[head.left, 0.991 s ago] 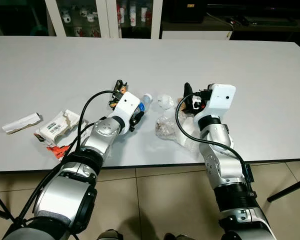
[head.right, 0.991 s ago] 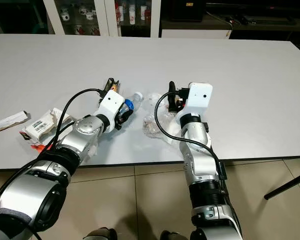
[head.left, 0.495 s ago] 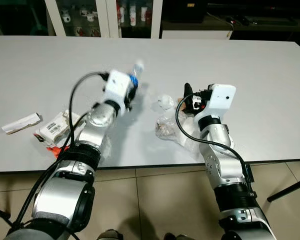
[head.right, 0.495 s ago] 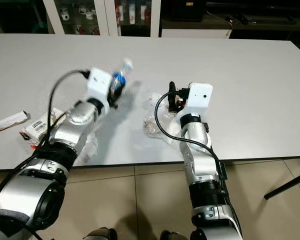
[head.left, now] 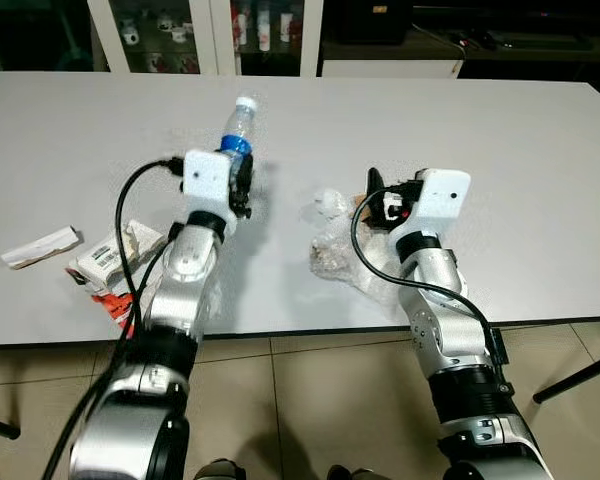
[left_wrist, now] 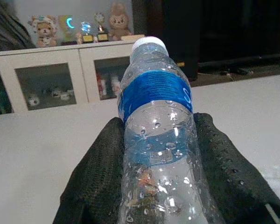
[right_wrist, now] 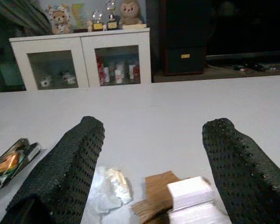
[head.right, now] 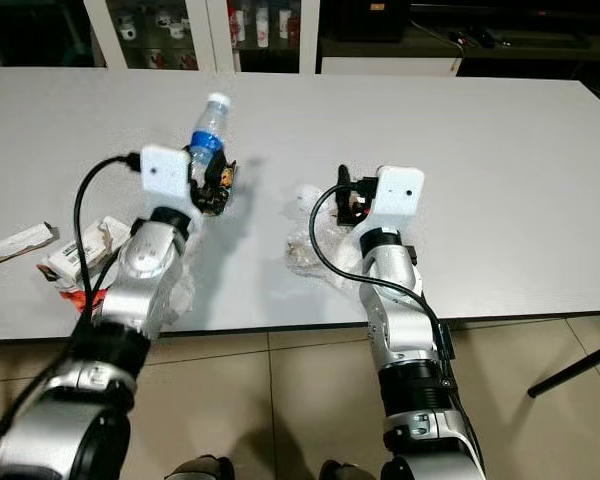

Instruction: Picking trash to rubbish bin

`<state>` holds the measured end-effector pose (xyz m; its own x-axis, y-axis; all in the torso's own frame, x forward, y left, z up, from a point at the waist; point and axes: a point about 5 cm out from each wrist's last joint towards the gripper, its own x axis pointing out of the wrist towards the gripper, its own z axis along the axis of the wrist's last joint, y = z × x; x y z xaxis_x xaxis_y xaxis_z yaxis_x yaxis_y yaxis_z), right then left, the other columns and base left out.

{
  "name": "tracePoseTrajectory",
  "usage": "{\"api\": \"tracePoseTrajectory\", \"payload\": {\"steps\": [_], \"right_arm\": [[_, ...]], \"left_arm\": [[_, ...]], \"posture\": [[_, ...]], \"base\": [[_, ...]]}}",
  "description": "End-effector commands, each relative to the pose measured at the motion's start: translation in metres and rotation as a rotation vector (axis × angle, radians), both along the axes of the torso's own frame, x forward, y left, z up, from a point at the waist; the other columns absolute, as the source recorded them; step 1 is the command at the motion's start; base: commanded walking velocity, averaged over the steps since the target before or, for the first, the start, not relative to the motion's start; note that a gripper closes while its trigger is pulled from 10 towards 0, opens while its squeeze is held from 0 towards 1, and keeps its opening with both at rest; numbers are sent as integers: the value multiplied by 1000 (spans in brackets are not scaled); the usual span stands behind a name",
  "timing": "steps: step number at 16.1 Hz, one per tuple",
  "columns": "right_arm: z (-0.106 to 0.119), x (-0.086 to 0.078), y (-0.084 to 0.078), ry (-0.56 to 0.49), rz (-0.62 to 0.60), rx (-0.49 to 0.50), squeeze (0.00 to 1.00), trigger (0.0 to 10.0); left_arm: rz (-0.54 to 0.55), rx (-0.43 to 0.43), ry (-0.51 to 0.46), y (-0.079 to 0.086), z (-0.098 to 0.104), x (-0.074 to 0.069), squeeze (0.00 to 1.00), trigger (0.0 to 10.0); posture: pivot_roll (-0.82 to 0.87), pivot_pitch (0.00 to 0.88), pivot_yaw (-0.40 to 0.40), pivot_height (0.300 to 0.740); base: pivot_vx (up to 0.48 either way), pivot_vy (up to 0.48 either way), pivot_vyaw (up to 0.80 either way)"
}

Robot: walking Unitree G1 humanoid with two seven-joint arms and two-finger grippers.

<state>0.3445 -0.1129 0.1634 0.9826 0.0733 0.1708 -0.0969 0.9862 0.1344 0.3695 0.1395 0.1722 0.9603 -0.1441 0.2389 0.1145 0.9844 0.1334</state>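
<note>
Jaws of left gripper [left_wrist: 154, 186] clamped on plastic bottle [head.left: 237, 128], lifted above white table [head.left: 520, 150], cap up, blue label round upper body. Jaws of right gripper [right_wrist: 149, 163] spread wide, nothing between, low over table. Left wrist view: droplets inside bottle, snack packet on table showing through, no liquid seen. Right wrist view: crumpled white wrapper [right_wrist: 111, 189], brown card scrap [right_wrist: 155, 193] w/ white piece on it, snack packet [right_wrist: 11, 163] off to side. Head views: clear plastic bag [head.left: 345, 262] by right arm; carton [head.left: 110, 252], paper strip [head.left: 42, 246] near table edge, robot's left.
</note>
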Motion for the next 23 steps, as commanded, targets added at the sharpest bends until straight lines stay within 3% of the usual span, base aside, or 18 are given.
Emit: {"api": "tracePoseTrajectory", "payload": {"steps": [1, 3, 4, 5, 10, 13, 18, 19, 23], "right_arm": [[1, 0, -1, 7, 7, 14, 0, 10000], [0, 1, 3, 36, 51, 47, 0, 10000], [-1, 1, 5, 63, 66, 41, 925, 10000], [-3, 1, 5, 78, 75, 38, 1000, 10000], [-6, 2, 6, 101, 86, 23, 1000, 10000], [-15, -4, 16, 182, 219, -59, 1000, 10000], [-13, -3, 4, 204, 220, -108, 1000, 10000], [-12, -3, -5, 208, 207, -140, 0, 10000], [-5, -2, -21, 225, 182, -182, 0, 10000]], "left_arm": [[8, -3, -35, 0, 6, -2, 0, 10000], [22, 15, -26, 2, 1, -5, 0, 10000], [29, 20, -24, 3, 1, -5, 0, 10000], [30, 20, -23, 3, 1, -6, 0, 10000], [33, 23, -21, 4, 1, -6, 0, 10000], [52, 51, -14, 19, 5, -3, 0, 10000], [23, 60, 6, 16, 1, -4, 0, 10000], [15, 60, 13, 15, -1, -5, 0, 10000], [-4, 61, 20, 13, -1, -5, 0, 10000]], "posture": [[2, 72, -43, 740], [-1, 65, -44, 740], [1, 62, -45, 740], [-1, 60, -45, 740], [1, 57, -45, 740], [-5, 45, -42, 740], [-7, 44, -43, 740], [-12, 48, -45, 740], [-21, 55, -43, 740]], "base": [[0, 0, 0], [0, 0, 0], [0, 0, 0], [0, 0, 0], [0, 0, 0], [0, 0, 0], [0, 0, 0], [0, 0, 0], [0, 0, 0]]}}
